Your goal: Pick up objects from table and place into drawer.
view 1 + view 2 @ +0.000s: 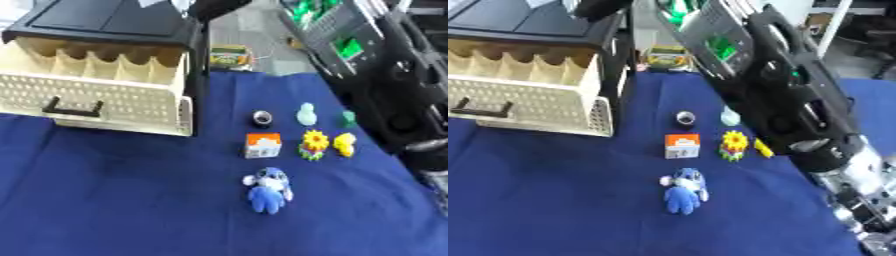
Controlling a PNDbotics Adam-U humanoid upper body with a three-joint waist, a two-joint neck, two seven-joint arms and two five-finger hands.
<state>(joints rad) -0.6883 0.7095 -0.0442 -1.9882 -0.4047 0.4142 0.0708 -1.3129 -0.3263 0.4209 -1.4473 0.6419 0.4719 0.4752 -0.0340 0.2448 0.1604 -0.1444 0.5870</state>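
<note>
Right hand (866,220) up at the top of the view, by the cabinet's top, touching no toy. Open or closed: cannot tell. Black arm (785,95) slanting up to it from the lower right, hiding part of the yellow toy in the right eye view.

Toys all out on the blue cloth (105,200), none in the drawer. Blue plush (267,190) lying right of the drawer and nearest of all, well apart from it. Little orange and white box (262,145) just behind the plush. Flower (313,144) next on the right, then yellow toy (345,144) just beside the flower. Small dark ring (262,118) right of the drawer's front corner. Pale green figure (305,114) standing right of the ring, and small green thing (349,118) further right.

Drawer pulled out, cream with small holes and a black handle (74,107), wavy dividers inside. Black cabinet (105,22) over and behind it. Colourful box (230,56) behind the cloth, right of the cabinet.
</note>
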